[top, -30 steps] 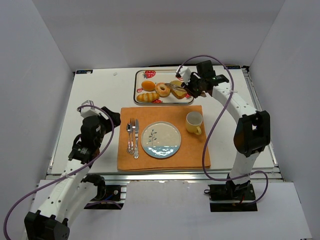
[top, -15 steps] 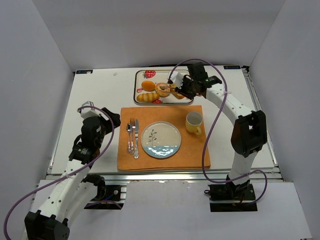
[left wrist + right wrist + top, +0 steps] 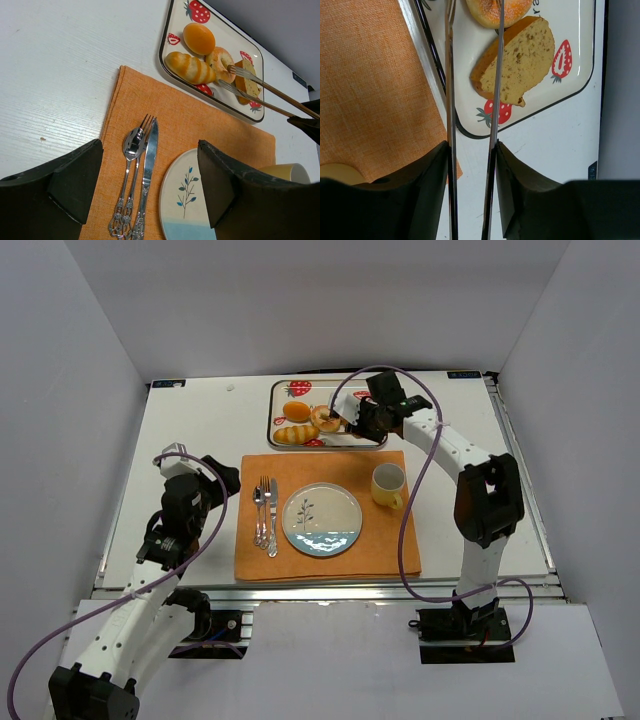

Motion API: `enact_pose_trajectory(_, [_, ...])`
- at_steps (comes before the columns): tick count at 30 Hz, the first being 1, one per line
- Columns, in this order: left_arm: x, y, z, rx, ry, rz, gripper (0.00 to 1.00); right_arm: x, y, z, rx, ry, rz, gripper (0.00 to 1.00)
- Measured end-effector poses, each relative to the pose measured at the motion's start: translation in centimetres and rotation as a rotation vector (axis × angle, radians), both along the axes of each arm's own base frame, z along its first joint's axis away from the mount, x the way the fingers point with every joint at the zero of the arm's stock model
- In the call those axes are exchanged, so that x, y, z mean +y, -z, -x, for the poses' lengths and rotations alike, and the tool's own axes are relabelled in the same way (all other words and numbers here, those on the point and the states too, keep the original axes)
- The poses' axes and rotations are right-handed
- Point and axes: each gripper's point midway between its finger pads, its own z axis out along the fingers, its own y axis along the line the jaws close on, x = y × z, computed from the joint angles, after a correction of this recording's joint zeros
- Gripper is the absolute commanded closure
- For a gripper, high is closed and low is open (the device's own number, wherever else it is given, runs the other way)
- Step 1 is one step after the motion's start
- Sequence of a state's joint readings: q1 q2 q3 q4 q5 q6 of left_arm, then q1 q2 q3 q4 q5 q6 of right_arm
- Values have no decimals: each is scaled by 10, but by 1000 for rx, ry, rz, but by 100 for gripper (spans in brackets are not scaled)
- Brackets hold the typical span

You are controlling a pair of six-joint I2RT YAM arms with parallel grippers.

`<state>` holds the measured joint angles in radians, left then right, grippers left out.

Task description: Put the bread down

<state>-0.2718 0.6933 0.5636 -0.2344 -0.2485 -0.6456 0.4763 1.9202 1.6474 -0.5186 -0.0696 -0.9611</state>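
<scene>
A strawberry-print tray (image 3: 275,415) at the back holds a round bun (image 3: 296,410), a striped roll (image 3: 296,434), a ring-shaped bread (image 3: 325,418) and a brown bread slice (image 3: 357,423). My right gripper (image 3: 366,420) holds metal tongs (image 3: 493,100). The tong arms stand apart and their tips reach the ring bread (image 3: 490,12), next to the slice (image 3: 525,65); a grip is not visible. A white and blue plate (image 3: 321,520) lies empty on the orange placemat (image 3: 390,550). My left gripper (image 3: 222,477) is open and empty at the mat's left edge (image 3: 150,150).
A yellow cup (image 3: 388,484) stands on the mat right of the plate. A spoon, fork and knife (image 3: 265,515) lie left of the plate. Grey walls enclose the table on three sides. The right arm's purple cable loops over the mat's right side.
My right arm has moved slightly left over the tray, keeping the tong tips near the ring bread. The left arm has not moved.
</scene>
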Motion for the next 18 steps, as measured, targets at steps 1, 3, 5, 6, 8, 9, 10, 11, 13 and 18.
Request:
enact_pose_trajectory(1, [0,0,0,0,0,0,15,0,1,-1,-4,-3,5,53])
enact_pose_trajectory(3, [0,0,0,0,0,-1,15,0,0,-4,-18,-8,11,52])
enact_pose_trajectory(5, [0,0,0,0,-1,-1,15,0,-2,-6,-33,-10,12,52])
enact_pose_trajectory(6, [0,0,0,1,0,-1,14,0,-3,-7,-39,-11,14,52])
enact_pose_trajectory(8, [0,1,0,3,0,-2,14,0,-4,-9,-49,-18,18,52])
enact_pose_trajectory(9, [0,1,0,3,0,-2,14,1,-4,-10,-55,-21,18,51])
enact_pose_trajectory(10, [0,1,-1,4,0,-2,14,1,-4,-10,-60,-24,19,51])
enact_pose_trajectory(11, [0,2,-1,6,0,-3,14,1,-4,-11,-63,-27,22,51])
enact_pose_trajectory(13, [0,3,-1,10,0,-4,14,1,-4,-11,-68,-37,29,51])
enact_pose_trajectory(18, [0,5,-2,18,0,-6,14,2,-3,-11,-75,-54,43,52])
